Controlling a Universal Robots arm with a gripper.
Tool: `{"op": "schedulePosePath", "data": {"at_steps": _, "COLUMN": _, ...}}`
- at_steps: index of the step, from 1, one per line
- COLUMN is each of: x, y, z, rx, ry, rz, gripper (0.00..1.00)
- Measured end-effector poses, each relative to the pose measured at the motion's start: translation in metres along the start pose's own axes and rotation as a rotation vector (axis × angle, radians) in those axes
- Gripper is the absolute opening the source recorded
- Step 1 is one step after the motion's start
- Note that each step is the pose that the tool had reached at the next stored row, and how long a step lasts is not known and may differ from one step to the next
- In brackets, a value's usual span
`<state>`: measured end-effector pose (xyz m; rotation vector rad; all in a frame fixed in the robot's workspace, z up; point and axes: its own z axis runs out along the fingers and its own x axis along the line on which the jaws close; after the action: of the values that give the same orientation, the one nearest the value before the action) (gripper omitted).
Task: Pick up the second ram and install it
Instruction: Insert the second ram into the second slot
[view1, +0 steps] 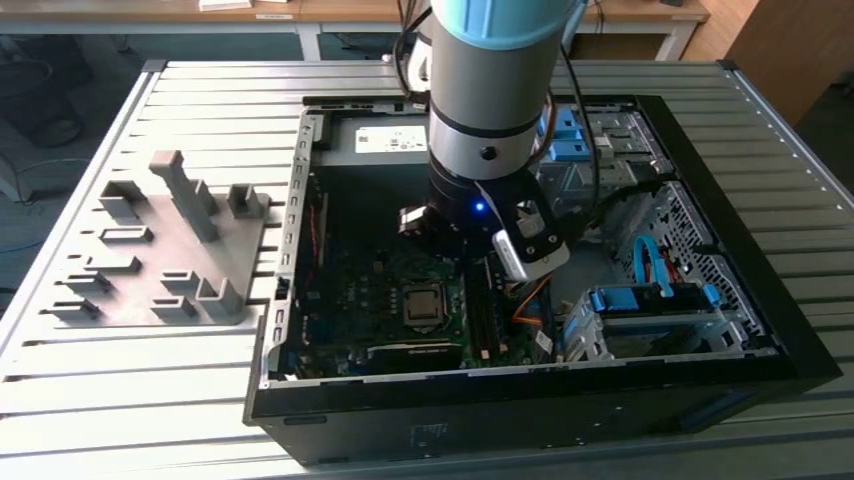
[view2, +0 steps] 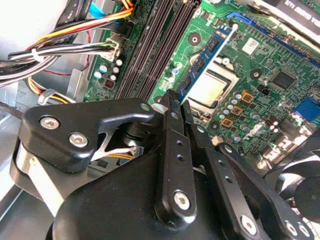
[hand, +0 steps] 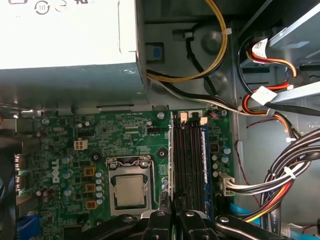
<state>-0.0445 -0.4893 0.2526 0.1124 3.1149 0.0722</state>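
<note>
Clamping the ram (view2: 205, 60) by one end, the two fingers (view2: 172, 130) of the gripper (view2: 179, 102) sit close together with the board's thin edge caught between their tips. In the second wrist view the ram stretches away from the tips as a blue-green strip with dark chips along its face. It lies lengthwise in line with the slots (view2: 150, 50). In the first wrist view it shows edge-on (hand: 164, 196) as a thin pale line rising from between the fingertips of the gripper (hand: 169, 212). There it lies between the CPU (hand: 129, 190) and the slots (hand: 185, 155), just beside the nearest slot. Whether it touches the motherboard (hand: 70, 145) or hangs above it, I cannot tell.

A seated stick (hand: 203, 155) stands in the slot farthest from the CPU. Beyond it, bundled cables (hand: 280, 185) run along the case wall. A grey power supply (hand: 65, 35) sits past the far end of the motherboard.

In the exterior view the arm (view1: 487, 90) reaches down into the open case (view1: 534, 395), its wrist low over the motherboard near the CPU (view1: 423, 303). The case lies on a slatted table (view1: 200, 90). A grey holder (view1: 174, 240) stands on the table to the exterior view's left, just beside the case.
</note>
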Motion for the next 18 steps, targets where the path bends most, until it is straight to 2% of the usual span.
{"op": "schedulePosePath", "data": {"at_steps": 9, "x": 0.0001, "y": -0.0001, "z": 0.0031, "rx": -0.0001, "ry": 0.0, "rz": 0.0, "gripper": 0.14}}
{"op": "schedulePosePath", "data": {"at_steps": 18, "x": 0.0001, "y": -0.0004, "z": 0.0098, "rx": 0.0, "ry": 0.0, "rz": 0.0, "gripper": 0.14}}
